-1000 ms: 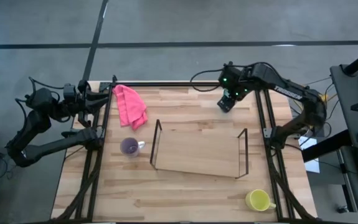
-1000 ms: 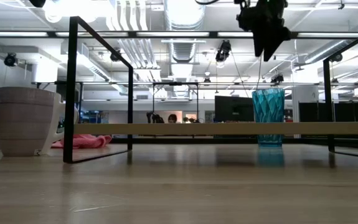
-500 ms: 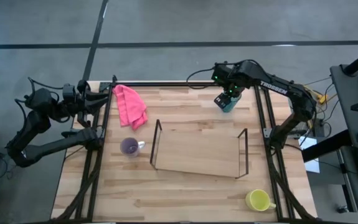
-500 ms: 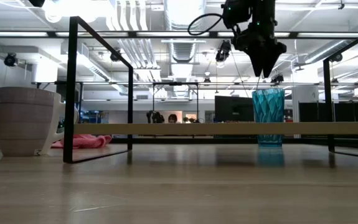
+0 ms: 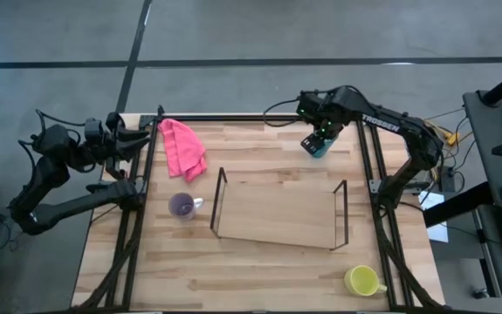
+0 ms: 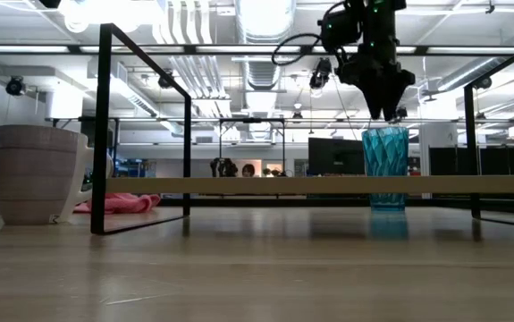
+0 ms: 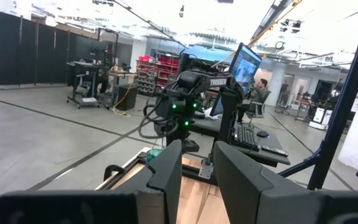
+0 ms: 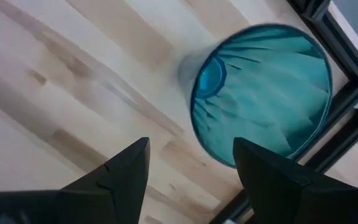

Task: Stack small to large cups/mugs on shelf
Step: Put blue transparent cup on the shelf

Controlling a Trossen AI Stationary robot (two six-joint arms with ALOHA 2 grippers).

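The teal tumbler (image 8: 266,87) stands upright on its base at the table's far right, also in the low view (image 6: 385,168). My right gripper (image 8: 191,149) is open just above its rim (image 6: 387,114), fingers pointing down and apart from it. The purple mug (image 5: 181,206) stands left of the shelf (image 5: 277,212). The yellow mug (image 5: 362,281) stands at the near right corner. My left gripper (image 7: 197,162) is open and empty at the table's far left edge (image 5: 137,137).
A pink cloth (image 5: 183,148) lies at the far left of the table. The black table frame's posts (image 5: 366,157) run close to the tumbler on its right. The shelf's wire end frames (image 6: 105,125) stand up at its two ends.
My right gripper has come down toward the teal tumbler, from well above it to just over its rim. The tumbler has kept still.
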